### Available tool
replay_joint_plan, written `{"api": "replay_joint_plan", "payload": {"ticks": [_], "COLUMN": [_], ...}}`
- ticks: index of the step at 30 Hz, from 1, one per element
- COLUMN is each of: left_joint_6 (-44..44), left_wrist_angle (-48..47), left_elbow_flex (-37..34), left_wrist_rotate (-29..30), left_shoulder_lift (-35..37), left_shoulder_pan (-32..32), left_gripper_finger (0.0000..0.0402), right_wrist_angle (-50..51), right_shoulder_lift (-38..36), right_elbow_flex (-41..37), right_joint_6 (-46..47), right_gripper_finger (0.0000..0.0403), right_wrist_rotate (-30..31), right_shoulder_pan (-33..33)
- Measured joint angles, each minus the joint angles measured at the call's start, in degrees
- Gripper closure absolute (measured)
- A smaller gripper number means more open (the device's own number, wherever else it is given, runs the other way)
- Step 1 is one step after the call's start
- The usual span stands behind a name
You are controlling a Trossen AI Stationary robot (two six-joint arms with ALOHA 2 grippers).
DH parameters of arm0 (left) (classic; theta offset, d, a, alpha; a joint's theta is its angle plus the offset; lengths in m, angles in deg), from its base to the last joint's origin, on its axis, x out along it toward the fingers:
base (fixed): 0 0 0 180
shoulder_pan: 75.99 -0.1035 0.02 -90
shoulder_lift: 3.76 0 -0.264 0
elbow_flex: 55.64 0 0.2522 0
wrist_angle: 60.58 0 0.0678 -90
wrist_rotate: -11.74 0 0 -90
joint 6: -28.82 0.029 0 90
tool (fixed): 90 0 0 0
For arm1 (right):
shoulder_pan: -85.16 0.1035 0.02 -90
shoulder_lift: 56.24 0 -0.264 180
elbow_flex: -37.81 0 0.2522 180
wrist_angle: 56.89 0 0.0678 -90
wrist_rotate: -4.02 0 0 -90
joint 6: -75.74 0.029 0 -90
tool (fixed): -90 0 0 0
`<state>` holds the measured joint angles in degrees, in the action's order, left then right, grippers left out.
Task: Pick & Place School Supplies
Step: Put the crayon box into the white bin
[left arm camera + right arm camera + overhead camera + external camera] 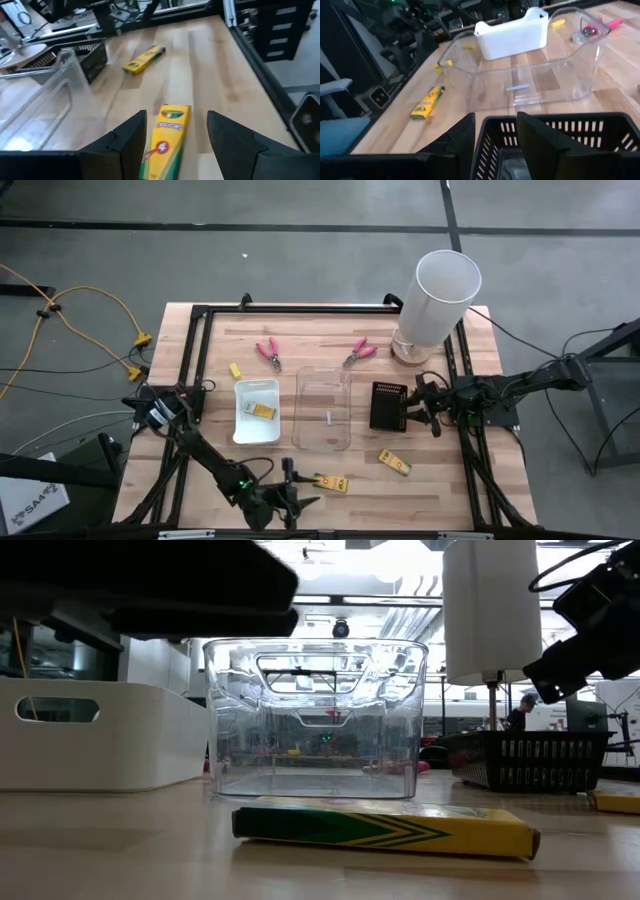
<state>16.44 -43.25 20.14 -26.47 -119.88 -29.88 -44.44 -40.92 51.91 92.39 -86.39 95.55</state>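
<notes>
High view: left gripper [290,492] sits at the near table edge, crayon box [331,482] just off its tips toward the right arm. Right gripper [418,408] is at the black basket [386,405], its fingers part open above the basket's wall.

Low view: crayon box [385,826] lies flat in front of the clear bin [317,718].

Left wrist view: jaws spread, box end [165,142] centred between the fingers [131,137], not yet pinched. I'd drop straight, square to the long sides, then close.

Right wrist view: fingers [462,134] hover above the basket rim [560,121]; hold steady.
</notes>
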Motion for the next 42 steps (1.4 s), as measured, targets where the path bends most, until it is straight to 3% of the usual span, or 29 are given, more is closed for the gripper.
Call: {"api": "replay_joint_plan", "payload": {"ticks": [9, 15, 34, 42], "left_joint_6": [-6.86, -12.54, -18.13, -18.65], "left_wrist_angle": [-3.73, -6.63, -11.05, -11.87], "left_elbow_flex": [0.12, 0.13, 0.11, 0.11], "left_wrist_rotate": [0.40, -4.16, -12.00, -13.32], "left_shoulder_lift": [0.02, 0.02, 0.02, 0.02], "left_shoulder_pan": [-1.45, -2.85, -4.92, -5.38], "left_gripper_finger": [0.0204, 0.0204, 0.0204, 0.0179], "right_wrist_angle": [-0.02, -0.12, -0.15, -0.15], "right_shoulder_lift": [0.29, 0.29, 0.29, 0.29], "right_elbow_flex": [-0.02, -0.02, -0.01, 0.00], "right_joint_6": [0.00, 0.00, 0.00, 0.00], "right_gripper_finger": [0.0266, 0.0266, 0.0266, 0.0266], "right_wrist_rotate": [0.09, 0.27, 0.26, 0.24], "right_shoulder_pan": [-0.02, -0.02, -0.02, -0.02]}}
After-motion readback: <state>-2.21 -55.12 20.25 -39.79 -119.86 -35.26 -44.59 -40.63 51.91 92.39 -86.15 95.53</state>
